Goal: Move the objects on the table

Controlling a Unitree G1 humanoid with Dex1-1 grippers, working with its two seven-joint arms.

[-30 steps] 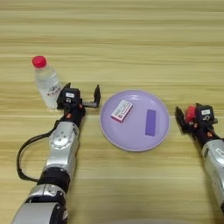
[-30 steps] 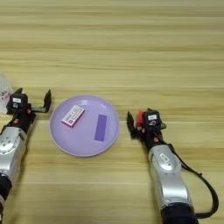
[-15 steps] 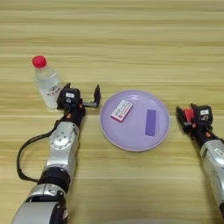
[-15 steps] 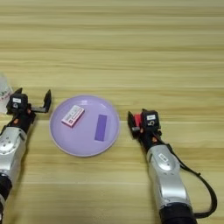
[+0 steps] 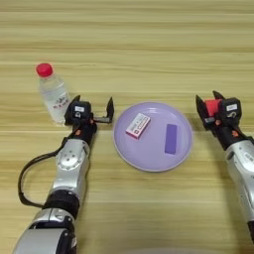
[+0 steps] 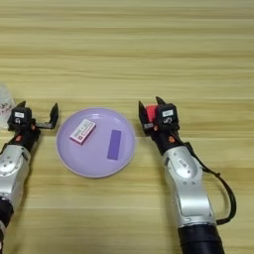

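At far left we see the clear plastic bottle with red cap (image 5: 53, 93) upright on the light-wood table (image 5: 149, 39). Just right, our left gripper (image 5: 92, 107) gapes wide, empty. The flat white red-printed box (image 5: 138, 125) lies on the round lilac plate (image 5: 149, 161). Right of it, our right gripper (image 6: 150, 109) pinches the small red cube (image 6: 151, 111).

You've got bright, even overhead light — soft short shadows under the plate (image 5: 149, 161), mild sheen on the tabletop (image 5: 149, 44), slight softness throughout.
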